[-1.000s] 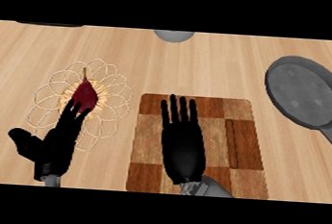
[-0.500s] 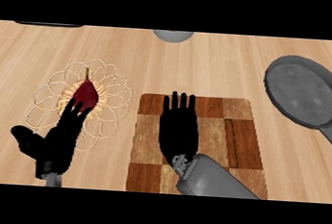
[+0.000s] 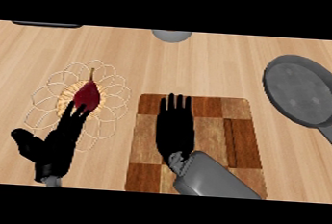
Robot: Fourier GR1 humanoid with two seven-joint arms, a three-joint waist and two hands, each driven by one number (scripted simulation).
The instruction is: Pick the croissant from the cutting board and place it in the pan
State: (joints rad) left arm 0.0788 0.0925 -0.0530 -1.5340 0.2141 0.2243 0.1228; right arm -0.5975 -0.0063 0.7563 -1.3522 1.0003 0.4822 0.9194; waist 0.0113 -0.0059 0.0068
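Note:
A checkered wooden cutting board lies at the lower middle of the counter. My right hand lies flat over its left half with fingers straight, pointing away from me. No croissant shows; whatever is under the hand is hidden. A grey pan sits at the right, its handle running toward the lower right. My left hand rests open at the lower left, fingertips reaching the wire basket.
A wire basket at the left holds a dark red pear. A grey bowl and a dark object sit at the far edge. Bare wooden counter lies between board and pan.
My right hand and forearm have moved farther onto the board, away from me. The left hand has stayed in place.

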